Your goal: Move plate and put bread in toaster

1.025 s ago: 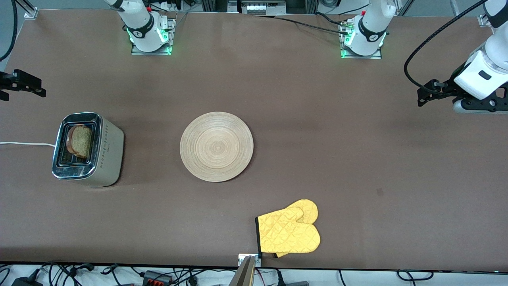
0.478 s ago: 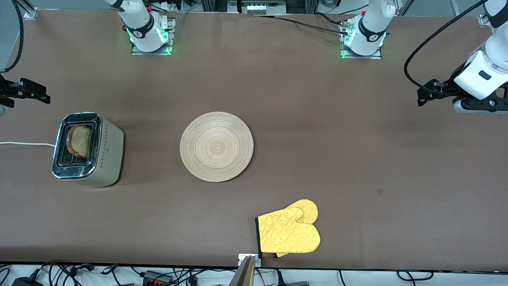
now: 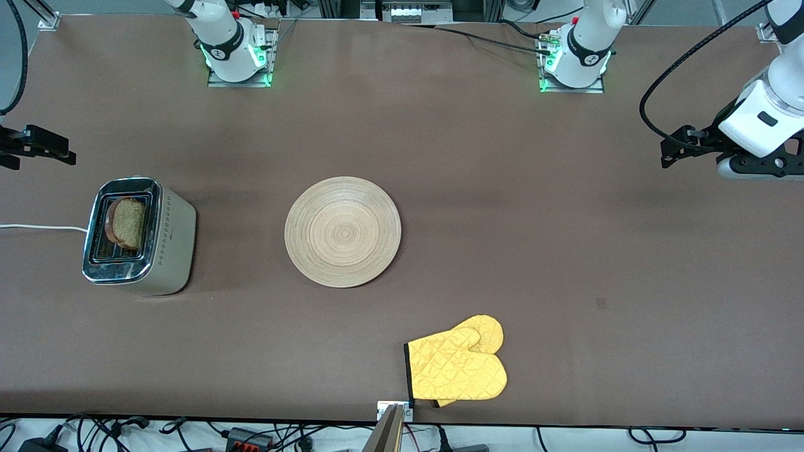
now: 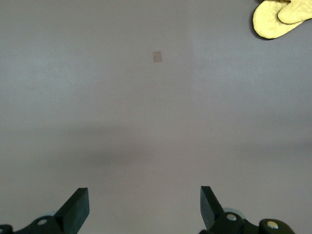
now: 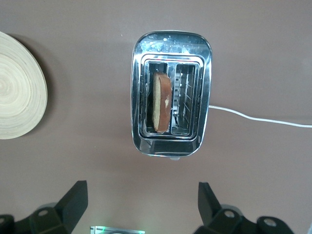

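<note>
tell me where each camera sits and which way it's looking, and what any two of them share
Front view: high across the table, facing both arm bases; shows toaster, plate, oven mitt, the left gripper and right gripper at opposite table ends.
Left wrist view: on the left arm, looking down at bare table; its open fingers show.
Right wrist view: on the right arm, looking down into the toaster, bread in one slot; its open fingers show.
Shared: the left wrist and front views both show the mitt; the right wrist and front views both show toaster and plate.
</note>
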Available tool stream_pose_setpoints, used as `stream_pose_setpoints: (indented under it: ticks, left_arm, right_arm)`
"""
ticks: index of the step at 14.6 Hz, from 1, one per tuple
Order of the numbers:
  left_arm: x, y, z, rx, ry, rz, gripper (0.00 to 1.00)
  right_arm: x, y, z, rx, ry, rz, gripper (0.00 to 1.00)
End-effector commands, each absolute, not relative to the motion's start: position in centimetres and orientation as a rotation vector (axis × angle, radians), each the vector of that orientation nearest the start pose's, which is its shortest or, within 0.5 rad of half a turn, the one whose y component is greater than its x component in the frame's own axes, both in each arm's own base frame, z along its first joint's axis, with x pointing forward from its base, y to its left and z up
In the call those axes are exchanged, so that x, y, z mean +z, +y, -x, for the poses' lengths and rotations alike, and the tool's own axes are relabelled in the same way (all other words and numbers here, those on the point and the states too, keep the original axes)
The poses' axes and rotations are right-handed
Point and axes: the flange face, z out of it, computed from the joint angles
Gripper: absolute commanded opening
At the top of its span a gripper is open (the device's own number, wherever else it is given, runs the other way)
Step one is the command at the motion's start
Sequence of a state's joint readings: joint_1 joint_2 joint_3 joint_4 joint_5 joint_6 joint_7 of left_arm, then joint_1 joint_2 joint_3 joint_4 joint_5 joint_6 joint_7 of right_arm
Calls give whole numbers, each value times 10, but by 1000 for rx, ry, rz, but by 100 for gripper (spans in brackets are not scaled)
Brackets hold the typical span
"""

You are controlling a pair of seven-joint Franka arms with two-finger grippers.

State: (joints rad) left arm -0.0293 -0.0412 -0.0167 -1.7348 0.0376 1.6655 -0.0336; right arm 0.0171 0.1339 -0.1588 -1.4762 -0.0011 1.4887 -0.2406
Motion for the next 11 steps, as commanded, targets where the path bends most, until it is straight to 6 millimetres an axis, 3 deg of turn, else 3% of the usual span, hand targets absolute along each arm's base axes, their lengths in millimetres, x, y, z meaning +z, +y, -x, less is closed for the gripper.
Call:
stream_pose_setpoints:
  ticks: [1,11]
  left_arm:
    - [581,-22,-544,48,16,3110,100]
    - [581,-22,-544,48,14,3110,100]
  right_arm:
    - [586,-87,-582,176,-111,3108,100]
    - [586,-86,-581,185,-123,3105,100]
